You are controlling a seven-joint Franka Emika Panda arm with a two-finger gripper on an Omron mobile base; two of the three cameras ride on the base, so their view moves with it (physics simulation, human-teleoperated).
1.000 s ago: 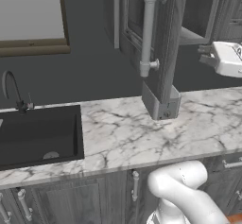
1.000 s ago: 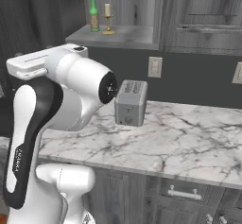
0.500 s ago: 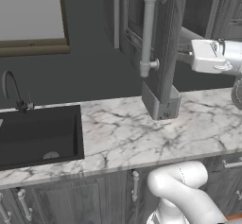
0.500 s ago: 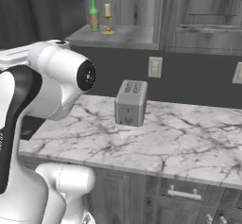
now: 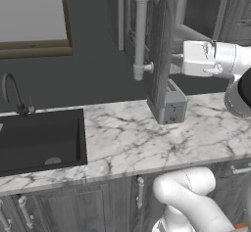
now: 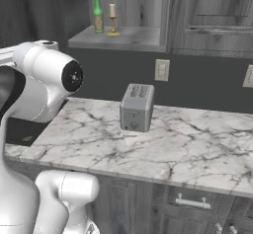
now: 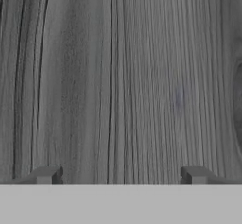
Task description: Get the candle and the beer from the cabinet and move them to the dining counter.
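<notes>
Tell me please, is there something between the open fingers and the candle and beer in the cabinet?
No, it seems not. In the hand view the fingers face grey wood-grain panel close ahead, probably the open cabinet door. The candle and the beer stand on the cabinet shelf, untouched.

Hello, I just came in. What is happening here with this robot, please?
The arm is pushing the cabinet door wider open. The beer and the candle stand side by side on its shelf, untouched. The pincer is open and empty, facing grey wood grain up close. A toaster sits on the marble counter below. Nothing has been picked up yet.
</notes>
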